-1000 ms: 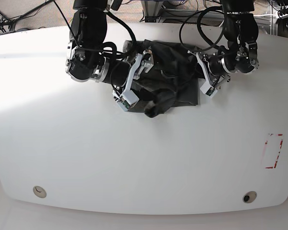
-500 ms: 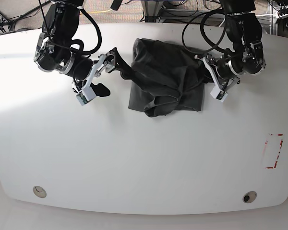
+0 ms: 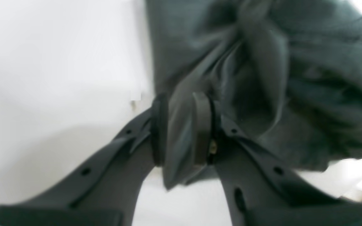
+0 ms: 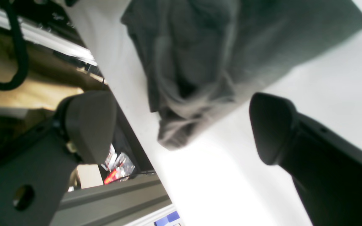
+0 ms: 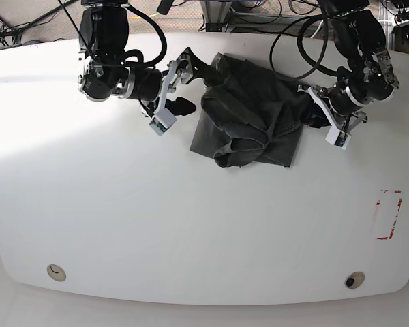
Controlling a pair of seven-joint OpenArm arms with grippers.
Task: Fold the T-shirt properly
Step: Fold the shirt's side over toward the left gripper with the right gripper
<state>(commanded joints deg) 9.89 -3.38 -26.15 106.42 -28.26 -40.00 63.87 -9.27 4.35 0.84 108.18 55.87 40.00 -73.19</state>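
The T-shirt lies as a rumpled dark charcoal heap at the back middle of the white table, with a rolled fold along its near edge. At the heap's right edge my left gripper is shut on it. The left wrist view shows a bunched strip of T-shirt pinched in that gripper. My right gripper stands open just left of the shirt, apart from it. In the right wrist view this gripper holds nothing, and the T-shirt lies ahead of its fingers.
A red-marked patch sits on the table at the right. Two round holes are near the front edge. Cables and metal framing run behind the far edge.
The shirt has shifted right and turned a little, drawn by my left gripper moving right. My right arm, which had let go and drawn off left, has come back toward the shirt's left edge.
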